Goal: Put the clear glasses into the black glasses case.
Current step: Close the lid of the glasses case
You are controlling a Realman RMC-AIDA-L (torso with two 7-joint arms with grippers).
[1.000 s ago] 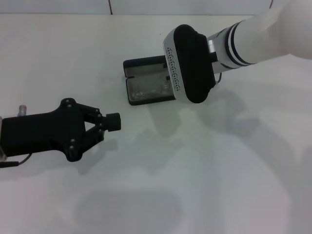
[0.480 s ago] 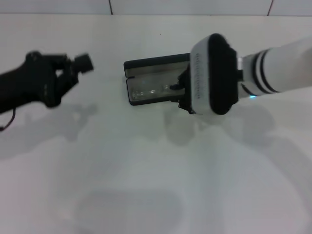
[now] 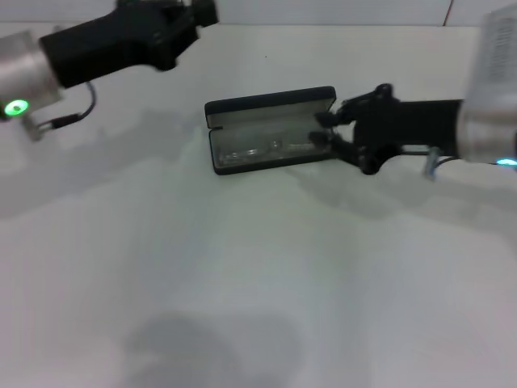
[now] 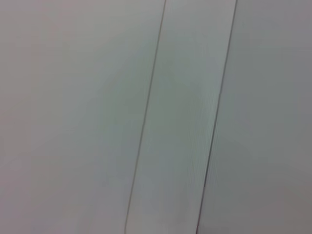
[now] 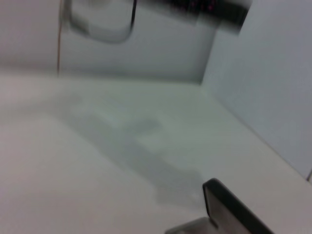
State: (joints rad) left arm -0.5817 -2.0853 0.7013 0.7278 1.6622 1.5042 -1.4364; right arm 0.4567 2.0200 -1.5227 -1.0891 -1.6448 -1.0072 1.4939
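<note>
The black glasses case (image 3: 271, 103) lies open at the back middle of the white table, its lid standing up behind the grey tray. Inside the tray lie the clear glasses (image 3: 257, 150), faint against the lining. Coming in from the right, my right gripper (image 3: 323, 130) is open, its fingers (image 3: 326, 119) at the case's right end; I cannot tell if they touch it. A black corner of the case (image 5: 229, 210) shows in the right wrist view. Far off at the back left, raised, my left gripper (image 3: 198, 14) is shut and holds nothing.
The white table (image 3: 258, 275) stretches wide in front of the case. A wall with panel seams (image 4: 146, 117) fills the left wrist view. The left arm (image 3: 89, 48) hangs over the table's back left corner.
The left arm has swung from the front left up to the back left. The right arm has drawn back to the right, and its gripper now points at the case's right end.
</note>
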